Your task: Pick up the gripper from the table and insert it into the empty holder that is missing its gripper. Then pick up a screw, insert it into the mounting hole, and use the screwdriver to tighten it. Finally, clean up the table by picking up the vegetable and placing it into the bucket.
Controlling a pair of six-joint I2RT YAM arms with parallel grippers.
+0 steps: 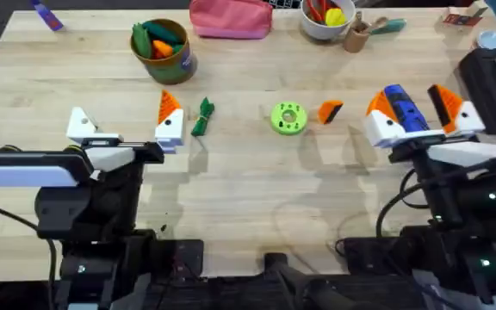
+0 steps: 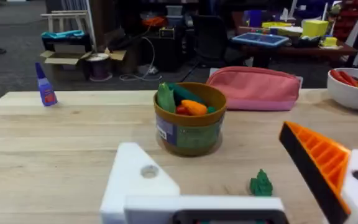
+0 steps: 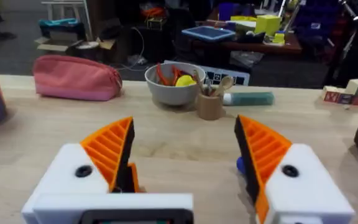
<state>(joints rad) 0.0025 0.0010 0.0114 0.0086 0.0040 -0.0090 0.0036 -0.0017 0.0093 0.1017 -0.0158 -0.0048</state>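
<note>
Bare table between vegetable [image 1: 202,118] and green disc [image 1: 288,119]; bucket [image 1: 164,48] behind.

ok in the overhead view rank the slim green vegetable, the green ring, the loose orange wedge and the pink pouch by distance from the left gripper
1. vegetable, just right of the left gripper
2. green ring, mid-table
3. pink pouch, at the far edge
4. orange wedge, right of the ring

Pouch and ring are close to call.

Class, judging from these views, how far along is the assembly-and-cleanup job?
Nothing looks done. The gripper lies loose on the table, and the holder on the left gripper is bare. The right gripper is open over the screwdriver. The vegetable lies outside the bucket.
</note>
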